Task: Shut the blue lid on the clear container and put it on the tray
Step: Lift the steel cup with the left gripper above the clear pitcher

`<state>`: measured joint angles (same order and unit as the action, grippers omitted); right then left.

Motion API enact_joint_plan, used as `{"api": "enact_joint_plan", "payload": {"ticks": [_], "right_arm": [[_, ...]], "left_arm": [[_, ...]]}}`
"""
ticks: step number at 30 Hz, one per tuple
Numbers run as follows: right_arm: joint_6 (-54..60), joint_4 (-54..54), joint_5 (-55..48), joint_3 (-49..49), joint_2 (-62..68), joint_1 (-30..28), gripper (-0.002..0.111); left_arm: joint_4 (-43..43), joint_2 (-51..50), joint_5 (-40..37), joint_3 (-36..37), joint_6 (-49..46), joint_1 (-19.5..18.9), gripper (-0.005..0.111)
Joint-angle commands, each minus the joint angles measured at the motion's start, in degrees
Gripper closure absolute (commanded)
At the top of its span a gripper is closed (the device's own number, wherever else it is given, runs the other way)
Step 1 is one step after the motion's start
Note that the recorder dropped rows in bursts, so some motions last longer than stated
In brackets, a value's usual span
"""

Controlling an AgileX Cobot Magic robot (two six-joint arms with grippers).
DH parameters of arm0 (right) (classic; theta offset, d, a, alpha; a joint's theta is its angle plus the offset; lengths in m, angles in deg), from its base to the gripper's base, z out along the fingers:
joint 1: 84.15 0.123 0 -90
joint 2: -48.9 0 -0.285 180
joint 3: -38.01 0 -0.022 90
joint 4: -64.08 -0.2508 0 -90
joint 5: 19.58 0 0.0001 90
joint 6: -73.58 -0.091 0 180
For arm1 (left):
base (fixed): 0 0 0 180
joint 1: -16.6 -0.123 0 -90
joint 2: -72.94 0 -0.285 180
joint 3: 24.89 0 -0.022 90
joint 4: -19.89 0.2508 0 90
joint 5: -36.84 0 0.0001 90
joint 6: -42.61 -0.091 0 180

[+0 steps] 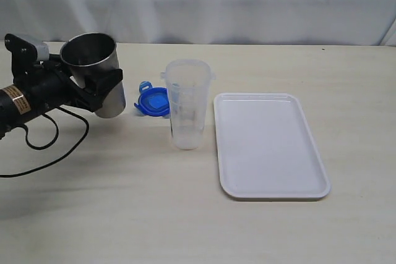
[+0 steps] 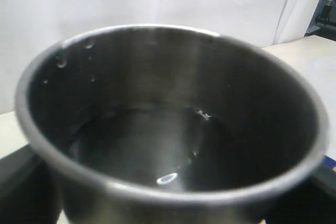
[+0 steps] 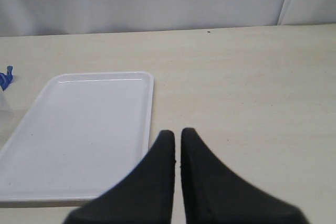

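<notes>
On the exterior view I see the left gripper (image 1: 102,91) clamped around a tilted steel cup (image 1: 93,60). The clear container (image 1: 187,103) stands upright just left of the tray (image 1: 269,153), with the blue lid (image 1: 153,100) lying beside it on the table (image 1: 185,221). My left wrist view shows the cup's wet inside. On the right wrist view, the right gripper (image 3: 177,142) has its fingers almost together, holding nothing, near the tray's edge.

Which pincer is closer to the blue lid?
Left. The left pincer, holding the steel cup, is just beside the blue lid; the right pincer is across the tray from it.
</notes>
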<state>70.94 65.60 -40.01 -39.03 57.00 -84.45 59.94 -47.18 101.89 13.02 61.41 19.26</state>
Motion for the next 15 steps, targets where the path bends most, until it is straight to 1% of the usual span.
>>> {"api": "enact_joint_plan", "payload": {"ticks": [1, 6, 11, 15], "right_arm": [[0.0, -0.3, 0.7, -0.2, -0.3, -0.3, 0.104], [0.0, -0.3, 0.7, -0.2, -0.3, -0.3, 0.104], [0.0, -0.3, 0.7, -0.2, -0.3, -0.3, 0.104], [0.0, -0.3, 0.7, -0.2, -0.3, -0.3, 0.104]], "left_arm": [[-1.3, 1.5, 3.5, -2.4, 1.9, 0.8, 0.107], [-1.3, 1.5, 1.0, -6.4, 5.4, 2.1, 0.107], [-1.3, 1.5, -7.6, -12.0, 7.2, 4.3, 0.107], [-1.3, 1.5, -10.9, -15.1, 7.4, 6.2, 0.107]]}}
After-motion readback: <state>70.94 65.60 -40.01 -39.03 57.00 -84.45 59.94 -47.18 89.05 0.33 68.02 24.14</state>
